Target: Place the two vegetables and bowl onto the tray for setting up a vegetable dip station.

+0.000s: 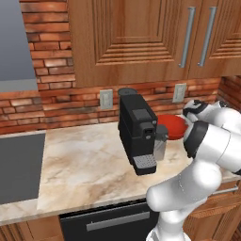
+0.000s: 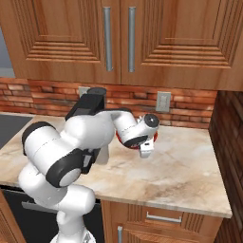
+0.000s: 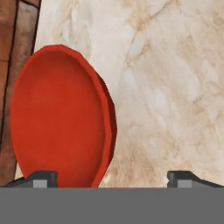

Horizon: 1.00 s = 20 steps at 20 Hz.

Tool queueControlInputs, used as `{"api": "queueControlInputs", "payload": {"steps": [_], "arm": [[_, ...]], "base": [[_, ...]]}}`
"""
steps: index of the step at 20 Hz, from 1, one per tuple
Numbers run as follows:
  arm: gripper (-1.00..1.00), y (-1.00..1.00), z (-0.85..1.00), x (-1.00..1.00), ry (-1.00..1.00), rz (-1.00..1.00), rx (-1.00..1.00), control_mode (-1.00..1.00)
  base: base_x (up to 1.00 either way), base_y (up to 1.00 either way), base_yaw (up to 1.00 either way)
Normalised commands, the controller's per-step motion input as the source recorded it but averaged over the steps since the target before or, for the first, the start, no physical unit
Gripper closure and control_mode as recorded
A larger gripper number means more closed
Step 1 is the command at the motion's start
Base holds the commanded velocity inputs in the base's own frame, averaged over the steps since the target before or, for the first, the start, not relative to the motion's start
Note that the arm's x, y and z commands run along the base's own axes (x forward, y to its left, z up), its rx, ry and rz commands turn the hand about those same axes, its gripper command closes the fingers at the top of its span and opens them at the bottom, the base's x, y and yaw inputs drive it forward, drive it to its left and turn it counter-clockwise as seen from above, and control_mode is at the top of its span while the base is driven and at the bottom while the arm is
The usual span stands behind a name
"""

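Marble counter (image 1: 84, 164) under brick wall (image 1: 70, 101) and wood cabinets (image 2: 118, 38). Red bowl (image 3: 57, 118) upright, frame left. Jaws spread wide, empty.

The white arm rises from the base, bends at a dark elbow joint and reaches forward and down, with the wrist turned so that the hand points toward the surface below. The gripper (image 3: 112, 177) has its two dark finger tips (image 3: 43, 178) standing wide apart, and nothing is between them. In the right base view the hand seems to hang low in front of the arm, but its fingers are too small there to tell more.
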Motion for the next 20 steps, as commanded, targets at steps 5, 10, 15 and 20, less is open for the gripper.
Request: {"api": "queueControlInputs", "payload": {"steps": [5, 10, 15, 20], "arm": [[-1.00, -0.07, -0.20, 0.09, -0.02, 0.00, 0.02, -1.00], [-1.00, -0.09, -0.12, 0.08, -0.01, 0.00, 0.03, -1.00], [-1.00, -0.01, -0.11, 0.17, 0.00, 0.00, 0.01, -1.00], [-1.00, 0.00, -0.17, 0.19, 0.00, 0.00, 0.01, -1.00]], "base": [[0.00, 0.00, 0.00], [0.00, 0.00, 0.00], [0.00, 0.00, 0.00], [0.00, 0.00, 0.00]]}}
